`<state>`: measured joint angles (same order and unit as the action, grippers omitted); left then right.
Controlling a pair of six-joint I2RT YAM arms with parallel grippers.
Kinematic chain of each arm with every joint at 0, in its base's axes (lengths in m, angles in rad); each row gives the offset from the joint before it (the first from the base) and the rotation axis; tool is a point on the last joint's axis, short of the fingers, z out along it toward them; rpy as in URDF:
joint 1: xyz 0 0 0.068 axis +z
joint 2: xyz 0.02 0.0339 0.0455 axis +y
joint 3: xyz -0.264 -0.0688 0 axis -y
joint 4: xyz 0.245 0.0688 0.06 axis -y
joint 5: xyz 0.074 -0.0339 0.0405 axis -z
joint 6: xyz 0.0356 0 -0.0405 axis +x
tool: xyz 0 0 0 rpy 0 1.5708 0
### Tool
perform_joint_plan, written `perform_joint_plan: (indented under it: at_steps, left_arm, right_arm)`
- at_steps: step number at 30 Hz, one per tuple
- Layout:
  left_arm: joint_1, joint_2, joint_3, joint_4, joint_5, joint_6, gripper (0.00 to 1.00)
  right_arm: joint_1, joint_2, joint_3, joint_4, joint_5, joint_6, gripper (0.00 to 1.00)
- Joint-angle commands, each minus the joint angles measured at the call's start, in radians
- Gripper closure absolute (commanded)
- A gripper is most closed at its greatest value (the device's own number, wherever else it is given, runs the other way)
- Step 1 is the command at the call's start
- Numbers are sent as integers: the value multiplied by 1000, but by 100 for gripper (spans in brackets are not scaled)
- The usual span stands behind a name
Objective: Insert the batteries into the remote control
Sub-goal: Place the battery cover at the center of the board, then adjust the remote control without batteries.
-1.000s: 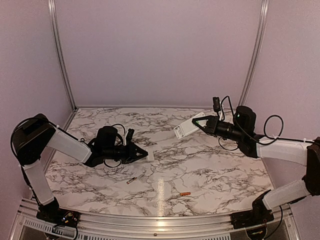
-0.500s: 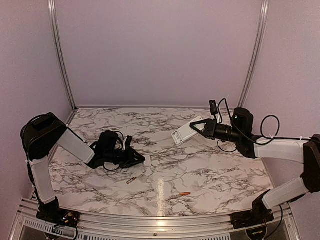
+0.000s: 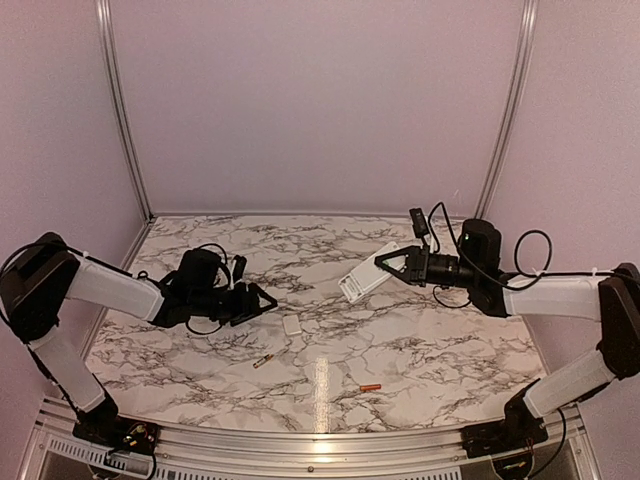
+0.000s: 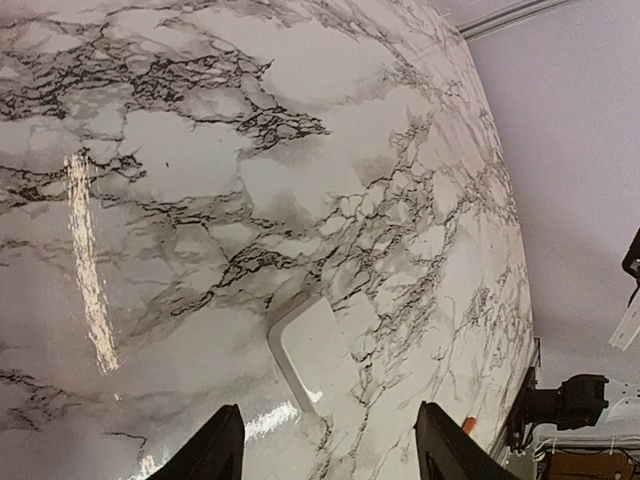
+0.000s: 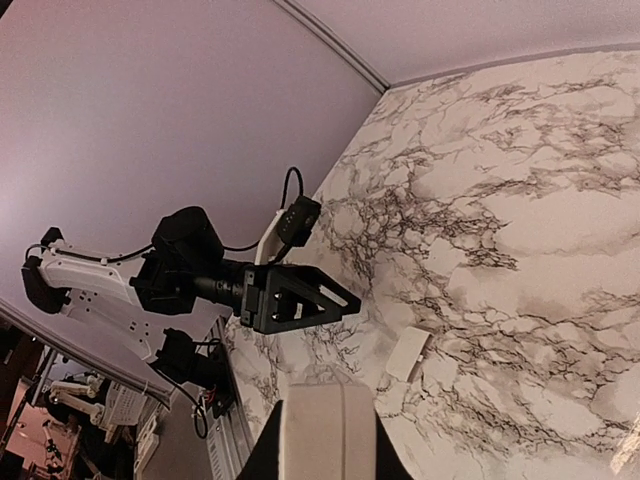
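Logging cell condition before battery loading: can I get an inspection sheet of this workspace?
Surface: marble-pattern table, no spills seen.
Job's things: remote control held above the table; gold battery and orange battery lying apart near the front edge.
Also for the job: the remote's white battery cover lying on the table.
Hands: left hand open and empty, just short of the white cover; right hand shut on the remote control.
Cables: black cable loops at both wrists, off the table.
Surroundings: plain walls, metal frame posts.
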<state>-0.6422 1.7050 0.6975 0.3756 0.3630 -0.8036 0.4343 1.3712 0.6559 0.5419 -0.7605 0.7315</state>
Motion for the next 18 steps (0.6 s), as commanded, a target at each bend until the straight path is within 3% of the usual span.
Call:
perform_joint_plan:
  at_steps: [1, 8, 14, 18]
  left_arm:
    - [-11, -169, -14, -16, -15, 151, 38]
    - [-121, -265, 92, -60, -16, 326, 43]
    - [-202, -206, 247, -320, -340, 407, 58]
    - [-237, -154, 292, -374, -406, 434, 62]
  right_arm:
    - [0, 30, 26, -4, -103, -8, 100]
    - [83, 107, 97, -34, -172, -34, 100]
    - [152, 150, 175, -76, -167, -46, 100]
    - [172, 176, 207, -85, -164, -39, 100]
